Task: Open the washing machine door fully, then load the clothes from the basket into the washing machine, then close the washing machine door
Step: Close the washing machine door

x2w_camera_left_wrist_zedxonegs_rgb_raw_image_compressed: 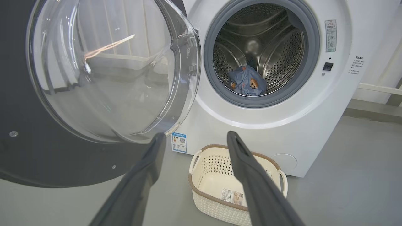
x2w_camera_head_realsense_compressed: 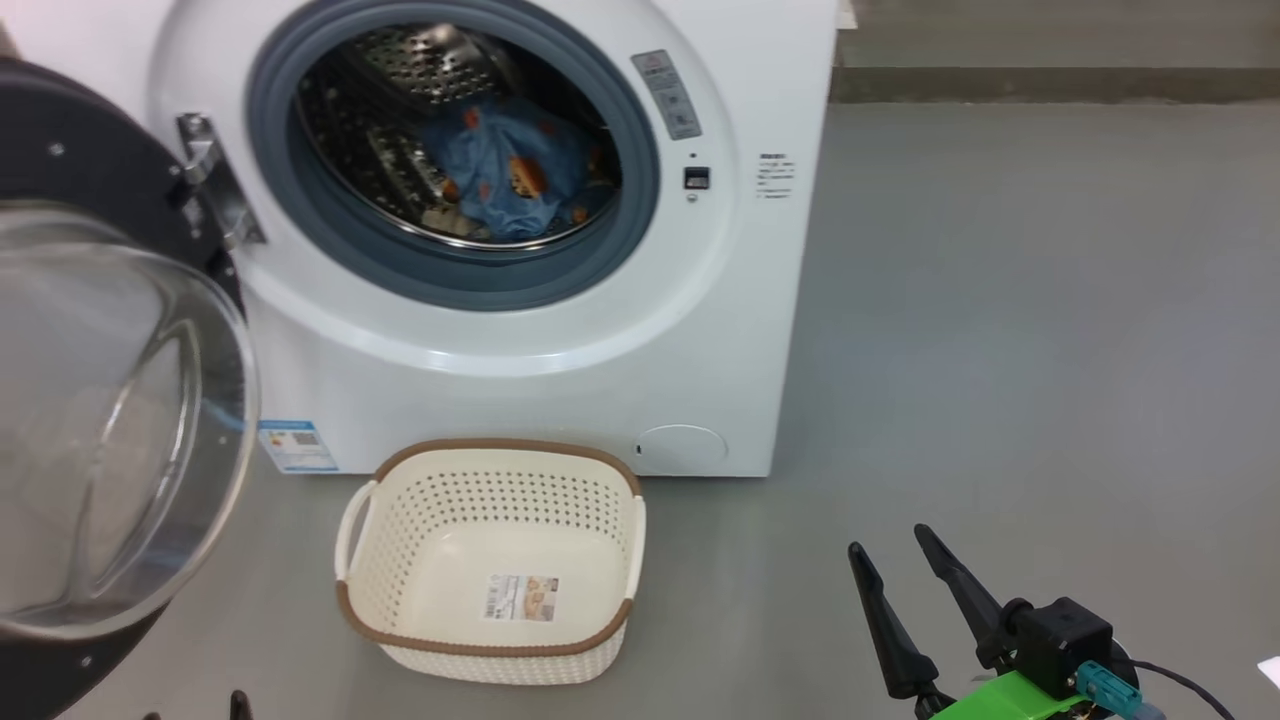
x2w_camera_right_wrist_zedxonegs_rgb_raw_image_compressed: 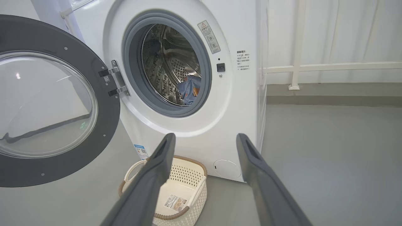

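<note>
The white washing machine (x2w_camera_head_realsense_compressed: 620,330) stands with its door (x2w_camera_head_realsense_compressed: 100,420) swung wide to the left, glass bowl bulging outward. Blue clothes (x2w_camera_head_realsense_compressed: 510,170) printed with orange bears lie inside the steel drum, also seen as clothes (x2w_camera_left_wrist_zedxonegs_rgb_raw_image_compressed: 246,82) and clothes (x2w_camera_right_wrist_zedxonegs_rgb_raw_image_compressed: 190,91). The cream basket (x2w_camera_head_realsense_compressed: 590,560) sits on the floor before the machine, holding just a label sticker. My right gripper (x2w_camera_head_realsense_compressed: 890,545) hovers open at the lower right, well right of the basket. My left gripper (x2w_camera_left_wrist_zedxonegs_rgb_raw_image_compressed: 194,135) is open, pointing at the machine's lower front beside the door (x2w_camera_left_wrist_zedxonegs_rgb_raw_image_compressed: 62,150).
Grey floor (x2w_camera_head_realsense_compressed: 1000,350) stretches to the right of the machine. A step or kerb (x2w_camera_head_realsense_compressed: 1050,85) runs along the back. A white railing (x2w_camera_right_wrist_zedxonegs_rgb_raw_image_compressed: 314,67) and curtain stand behind the machine's right side.
</note>
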Tool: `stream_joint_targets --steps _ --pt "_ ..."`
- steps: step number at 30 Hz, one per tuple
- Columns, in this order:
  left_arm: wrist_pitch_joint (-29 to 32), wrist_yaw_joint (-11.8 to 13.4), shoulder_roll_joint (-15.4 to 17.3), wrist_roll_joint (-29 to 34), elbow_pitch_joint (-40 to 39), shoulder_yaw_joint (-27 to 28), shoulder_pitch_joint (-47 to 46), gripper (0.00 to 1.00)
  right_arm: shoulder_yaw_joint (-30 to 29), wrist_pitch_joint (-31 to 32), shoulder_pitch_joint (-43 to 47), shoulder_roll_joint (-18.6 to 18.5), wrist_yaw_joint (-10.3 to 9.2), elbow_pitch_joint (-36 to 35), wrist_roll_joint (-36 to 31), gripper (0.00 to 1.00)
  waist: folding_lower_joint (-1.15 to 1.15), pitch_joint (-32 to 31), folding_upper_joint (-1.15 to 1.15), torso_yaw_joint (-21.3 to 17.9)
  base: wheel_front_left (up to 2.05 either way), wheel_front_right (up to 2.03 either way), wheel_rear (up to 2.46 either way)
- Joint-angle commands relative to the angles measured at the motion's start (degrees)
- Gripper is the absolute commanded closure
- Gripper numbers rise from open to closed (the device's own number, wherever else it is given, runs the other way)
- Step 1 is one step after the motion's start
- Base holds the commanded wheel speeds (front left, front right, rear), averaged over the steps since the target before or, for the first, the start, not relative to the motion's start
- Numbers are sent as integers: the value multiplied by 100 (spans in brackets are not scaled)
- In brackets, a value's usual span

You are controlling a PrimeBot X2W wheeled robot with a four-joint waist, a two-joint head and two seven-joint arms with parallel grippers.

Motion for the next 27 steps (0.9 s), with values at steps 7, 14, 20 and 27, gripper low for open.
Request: stream_joint_targets --steps 7,14,20,27 --pt "-33 192 67 41 -121 136 51 0 169 -28 27 15 17 -105 -36 0 0 -132 0 780 0 0 0" --pt "-33 342 67 92 -216 220 98 0 212 -28 34 15 17 -132 -20 0 0 -166 0 1229 0 0 0" --pt "-33 396 67 72 -260 248 142 0 236 -28 44 15 17 -110 3 0 0 -200 0 1518 0 0 0" --pt "-33 462 67 6 -291 276 169 0 277 -28 36 15 17 -111 -2 0 0 -214 0 1741 0 0 0"
